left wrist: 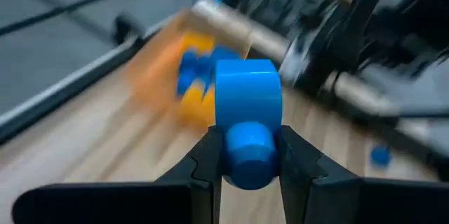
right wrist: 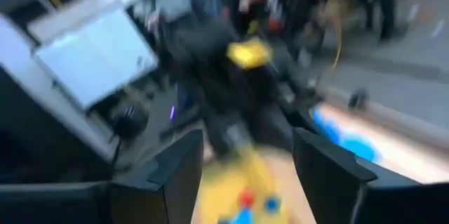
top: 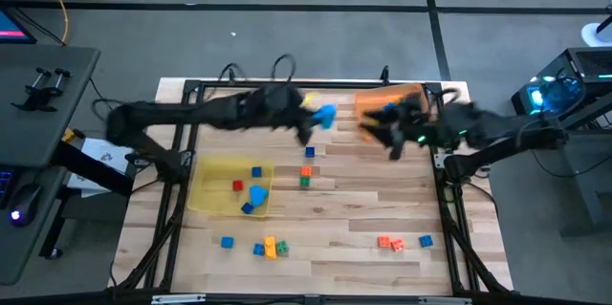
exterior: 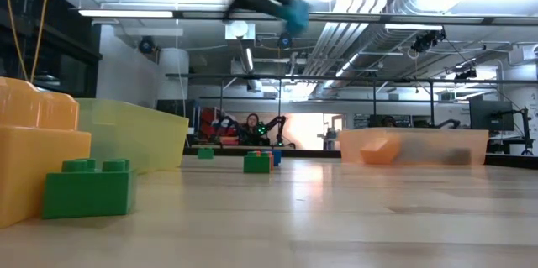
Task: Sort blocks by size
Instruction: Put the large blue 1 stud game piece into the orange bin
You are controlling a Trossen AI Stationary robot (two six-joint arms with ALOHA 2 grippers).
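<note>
My left gripper (top: 310, 125) hangs high over the table's far middle, shut on a large blue block (left wrist: 245, 101) that also shows in the low view (exterior: 296, 16). My right gripper (right wrist: 245, 155) is open with nothing between its fingers, raised at the near edge of the orange tray (top: 387, 104) at the far right. The yellow tray (top: 212, 188) at the left holds a red block and some blue blocks. Loose blocks lie on the table: blue (top: 309, 152), orange and green (top: 305, 177), and small groups near the front edge (top: 270, 247) (top: 392, 243). My left gripper pinches the blue block between its two fingers (left wrist: 209, 159) at the end that bears a round stud (left wrist: 250, 150). The rest of the block sticks out past the fingertips. The block is lifted well clear of the table, and the fingers slant down.
A green block (exterior: 88, 188) and a big yellow-orange piece (exterior: 34, 155) stand close to the low camera. The black frame rails (top: 172, 190) run along the table's left and right sides. Bare wood lies in the table's middle right (top: 382, 195).
</note>
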